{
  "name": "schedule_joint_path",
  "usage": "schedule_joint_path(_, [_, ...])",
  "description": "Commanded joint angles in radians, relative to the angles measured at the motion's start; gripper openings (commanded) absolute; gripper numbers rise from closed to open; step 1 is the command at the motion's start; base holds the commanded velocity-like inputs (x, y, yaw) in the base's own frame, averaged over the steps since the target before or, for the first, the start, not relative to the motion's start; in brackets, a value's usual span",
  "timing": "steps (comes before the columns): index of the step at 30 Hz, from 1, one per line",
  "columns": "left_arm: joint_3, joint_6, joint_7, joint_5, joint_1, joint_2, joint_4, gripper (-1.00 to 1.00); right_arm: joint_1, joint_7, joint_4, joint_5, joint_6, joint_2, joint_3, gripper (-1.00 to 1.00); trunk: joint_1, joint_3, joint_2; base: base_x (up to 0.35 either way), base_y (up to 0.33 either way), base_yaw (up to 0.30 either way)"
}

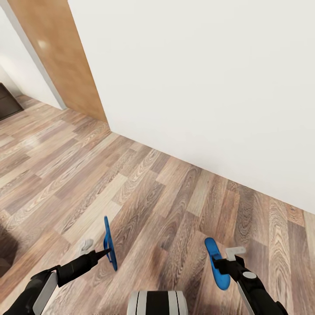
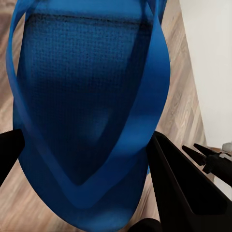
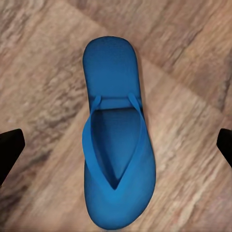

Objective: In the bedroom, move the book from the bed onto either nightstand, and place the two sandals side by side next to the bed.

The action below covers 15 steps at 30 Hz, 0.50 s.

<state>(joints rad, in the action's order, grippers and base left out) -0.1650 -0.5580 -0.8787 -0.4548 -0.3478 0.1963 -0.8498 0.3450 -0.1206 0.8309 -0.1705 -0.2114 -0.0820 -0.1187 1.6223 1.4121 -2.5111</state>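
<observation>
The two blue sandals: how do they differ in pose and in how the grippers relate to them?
The left sandal stands on edge, sole near vertical, above the wood floor; the right sandal shows its flat top face. The left gripper is shut on the left sandal. The right gripper is over the right sandal, its jaws wide apart and clear of it in the wrist view. Both are bright blue flip-flops.

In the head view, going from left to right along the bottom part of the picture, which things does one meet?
left gripper → the sandal it holds on edge → the second sandal → right gripper, all over the wood floor.
</observation>
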Motion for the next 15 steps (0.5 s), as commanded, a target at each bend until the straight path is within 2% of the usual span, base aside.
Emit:
schedule_joint_path(1, [-0.001, -0.007, -0.002, -0.005, 0.000, 0.000, 0.000, -1.00, 0.000, -0.008, 0.002, -0.011, -0.005, 0.001, -0.004, 1.00, 0.000, 0.005, -0.001, 0.000, 0.000, 0.000])
schedule_joint_path(15, [-0.001, -0.007, -0.002, -0.005, 0.000, 0.000, 0.000, -1.00, 0.000, -0.009, 0.005, -0.010, -0.005, -0.003, -0.004, 1.00, 0.007, 0.059, -0.004, 0.000, 0.000, 0.000])
